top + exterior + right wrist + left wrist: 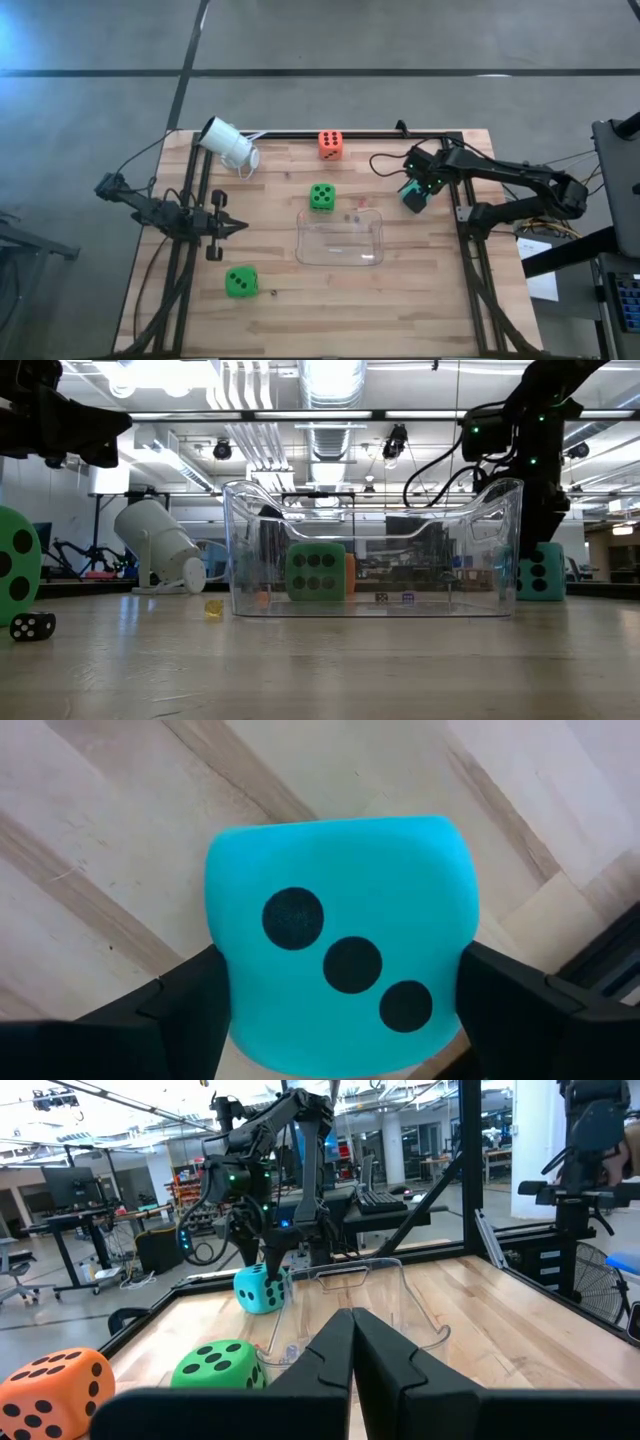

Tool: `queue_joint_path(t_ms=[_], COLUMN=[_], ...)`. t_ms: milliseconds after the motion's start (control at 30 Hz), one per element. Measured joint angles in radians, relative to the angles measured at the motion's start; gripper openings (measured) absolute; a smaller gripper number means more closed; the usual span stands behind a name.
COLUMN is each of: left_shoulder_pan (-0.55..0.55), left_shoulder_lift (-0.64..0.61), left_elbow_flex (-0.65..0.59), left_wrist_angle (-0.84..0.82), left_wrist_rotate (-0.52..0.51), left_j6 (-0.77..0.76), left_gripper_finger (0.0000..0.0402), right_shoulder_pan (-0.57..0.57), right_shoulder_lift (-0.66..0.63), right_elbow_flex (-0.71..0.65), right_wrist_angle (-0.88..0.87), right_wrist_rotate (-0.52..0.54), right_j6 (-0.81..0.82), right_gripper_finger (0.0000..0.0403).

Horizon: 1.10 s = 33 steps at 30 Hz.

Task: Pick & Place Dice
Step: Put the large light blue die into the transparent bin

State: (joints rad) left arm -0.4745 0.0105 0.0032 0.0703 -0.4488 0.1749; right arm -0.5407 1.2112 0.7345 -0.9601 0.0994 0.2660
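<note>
Teal die (335,950) sits between right pincer (335,1005) fingers.

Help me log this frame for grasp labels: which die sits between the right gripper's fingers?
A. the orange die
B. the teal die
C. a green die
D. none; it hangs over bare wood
B: in the right wrist view the teal die fills the gap between the two dark fingers of the right gripper.

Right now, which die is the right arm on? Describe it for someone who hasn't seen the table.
Start at the clear plastic bin mid-table, then go to its right, by the table's right edge. The soft teal cube with black pips sits between the fingers of the right hand. It is the only teal die; the others are green or orange.
</note>
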Motion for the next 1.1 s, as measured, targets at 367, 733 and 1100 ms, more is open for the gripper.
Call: queue_joint_path(t_ms=[367,733,1100], left_shoulder_pan=[0.000,0.000,0.000], left_shoulder_lift=[0.000,0.000,0.000], left_elbow_flex=[0.000,0.000,0.000], left_wrist_angle=[0.000,0.000,0.000], left_wrist_rotate=[0.000,0.000,0.000], left_j6=[0.000,0.000,0.000], left_gripper_finger=[0.0010,0.0010,0.0010], right_shoulder_pan=[0.008,0.139,0.347], right_shoulder_lift=[-0.042,-0.057,-0.049], right_elbow_flex=[0.193,0.501,0.605], right_wrist_angle=[-0.180,-0.330,-0.305], right_wrist_rotate=[0.015,0.036,0.035], right_j6=[-0.038,-0.030,0.019], right_gripper_finger=[0.0308,0.0308,0.0308])
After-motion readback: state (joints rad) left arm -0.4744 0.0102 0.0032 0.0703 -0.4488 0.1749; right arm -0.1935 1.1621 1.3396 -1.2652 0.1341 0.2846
